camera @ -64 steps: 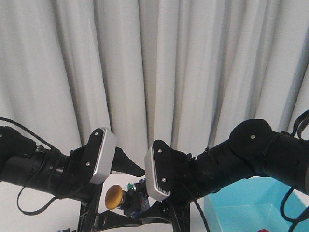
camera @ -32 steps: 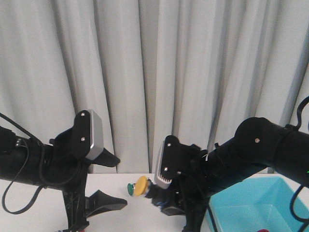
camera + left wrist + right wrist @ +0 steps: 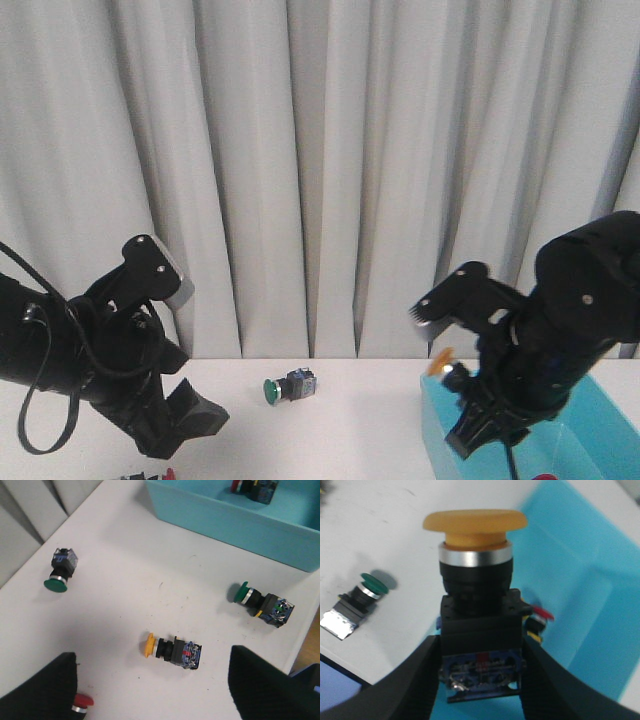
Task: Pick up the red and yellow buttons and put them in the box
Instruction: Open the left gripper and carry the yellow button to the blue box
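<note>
Right jaws (image 3: 481, 680) clamp dark body of yellow-orange domed push-button (image 3: 476, 572), centre frame, over turquoise plastic bin (image 3: 580, 575) edge | risk: early release drops it on white table (image 3: 150, 555) | left jaws (image 3: 150, 690) wide, empty | red-capped button (image 3: 82, 701) lower left, uncollected

Cut off by the lower edge of the left wrist view: red button (image 3: 81, 702), only part of the cap and silver ring showing, beside the left gripper (image 3: 165, 690). Cut off by the upper edge there: another red-capped button (image 3: 251, 487) inside the box (image 3: 240, 517). Partly hidden behind the yellow button (image 3: 476, 602) in the right wrist view: a red-capped button (image 3: 540, 612) inside the box. Too blurred to read: label on the yellow button's body.
</note>
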### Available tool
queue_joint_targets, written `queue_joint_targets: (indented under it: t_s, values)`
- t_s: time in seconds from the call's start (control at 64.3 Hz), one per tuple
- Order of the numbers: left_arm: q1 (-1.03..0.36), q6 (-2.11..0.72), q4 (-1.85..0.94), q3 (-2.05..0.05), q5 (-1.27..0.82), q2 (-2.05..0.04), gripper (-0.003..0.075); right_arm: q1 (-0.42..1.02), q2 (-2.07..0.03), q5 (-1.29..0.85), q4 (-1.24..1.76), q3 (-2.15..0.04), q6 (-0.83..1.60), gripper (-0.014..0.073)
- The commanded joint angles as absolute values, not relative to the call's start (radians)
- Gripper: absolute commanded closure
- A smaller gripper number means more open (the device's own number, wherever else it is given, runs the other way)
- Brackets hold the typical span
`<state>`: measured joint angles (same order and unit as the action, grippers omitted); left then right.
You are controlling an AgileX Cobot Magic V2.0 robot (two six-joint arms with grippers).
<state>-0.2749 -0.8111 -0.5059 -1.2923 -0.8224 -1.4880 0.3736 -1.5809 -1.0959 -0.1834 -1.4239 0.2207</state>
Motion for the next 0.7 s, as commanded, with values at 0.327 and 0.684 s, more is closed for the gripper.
queue_joint_targets:
  t_s: [0.327,0.684]
  values:
    - [-0.276,-0.628,-0.390,-1.318,-0.781,-1.450,0.0134,-0.027,-1.482,-0.988,-0.038,-1.334,0.183,0.0395]
    - [-0.276,-0.628,-0.390,-1.318,-0.781,-1.450,0.0134,-0.124,-1.485,-0.936,0.041,-1.315,0.185,0.0395]
